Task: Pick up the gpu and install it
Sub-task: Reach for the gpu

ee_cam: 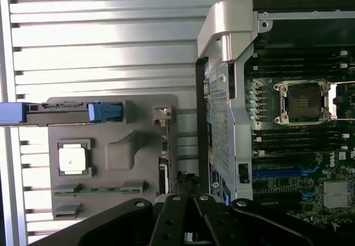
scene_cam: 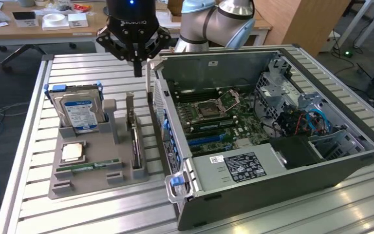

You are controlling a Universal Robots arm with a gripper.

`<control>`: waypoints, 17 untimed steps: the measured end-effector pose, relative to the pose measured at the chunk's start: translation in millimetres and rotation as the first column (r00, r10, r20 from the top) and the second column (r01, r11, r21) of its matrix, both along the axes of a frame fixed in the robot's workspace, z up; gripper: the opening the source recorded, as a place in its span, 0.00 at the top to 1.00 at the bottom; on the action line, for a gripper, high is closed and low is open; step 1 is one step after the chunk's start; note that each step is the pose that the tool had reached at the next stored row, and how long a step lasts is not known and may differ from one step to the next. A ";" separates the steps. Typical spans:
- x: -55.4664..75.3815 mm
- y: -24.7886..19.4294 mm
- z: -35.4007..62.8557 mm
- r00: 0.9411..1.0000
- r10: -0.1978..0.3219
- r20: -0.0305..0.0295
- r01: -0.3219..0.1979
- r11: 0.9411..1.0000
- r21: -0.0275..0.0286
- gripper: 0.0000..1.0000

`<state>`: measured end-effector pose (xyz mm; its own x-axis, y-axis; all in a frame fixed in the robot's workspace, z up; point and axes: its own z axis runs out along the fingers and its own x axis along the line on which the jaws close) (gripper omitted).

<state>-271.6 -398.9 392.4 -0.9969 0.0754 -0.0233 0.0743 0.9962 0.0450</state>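
Seemingly, tool [scene_cam: 137, 72] hangs above the upright gpu [scene_cam: 134, 136].

The gpu [scene_cam: 135, 141] is dark, its tray [scene_cam: 83, 181] grey. The motherboard [scene_cam: 233, 122] is green. The table [scene_cam: 89, 68] is ribbed silver.

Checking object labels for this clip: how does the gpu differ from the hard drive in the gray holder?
Thickness: the gpu is a thin card, the hard drive boxy. Look: the gpu is dark, the hard drive silver with a blue-white label. Both stand upright in the gray holder.
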 end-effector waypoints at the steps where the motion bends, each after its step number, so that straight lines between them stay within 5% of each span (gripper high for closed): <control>1: -2.3 0.0 0.0 1.000 0.000 0.000 0.000 1.000 0.000 0.89; 17: -7.1 0.0 0.0 1.000 0.000 0.000 0.000 1.000 0.000 0.89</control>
<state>-278.6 -398.8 392.4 -0.9969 0.0756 -0.0233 0.0745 0.9962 0.0451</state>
